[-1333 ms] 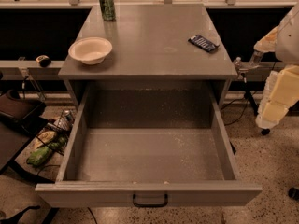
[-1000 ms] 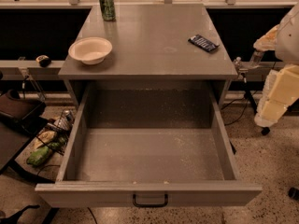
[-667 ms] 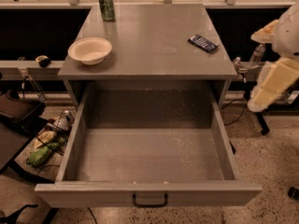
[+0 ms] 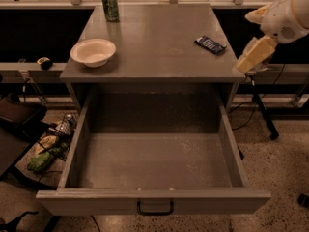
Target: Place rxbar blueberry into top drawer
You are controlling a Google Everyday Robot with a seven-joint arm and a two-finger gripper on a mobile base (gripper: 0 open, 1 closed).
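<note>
Small flat snack bar in dark navy wrapper [image 4: 209, 44] lying far right on grey metal surface [image 4: 154, 52], ungripped. Pale end effector [image 4: 251, 58] hanging just off the right edge, near the bar, seemingly poised to reach it; it is open. Wide grey metal drawer [image 4: 154, 201] standing open below, ready to receive.

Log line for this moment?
rxbar blueberry: on cabinet top, right side | top drawer: open, no bar inside | gripper: off cabinet's right edge, apart from bar
</note>
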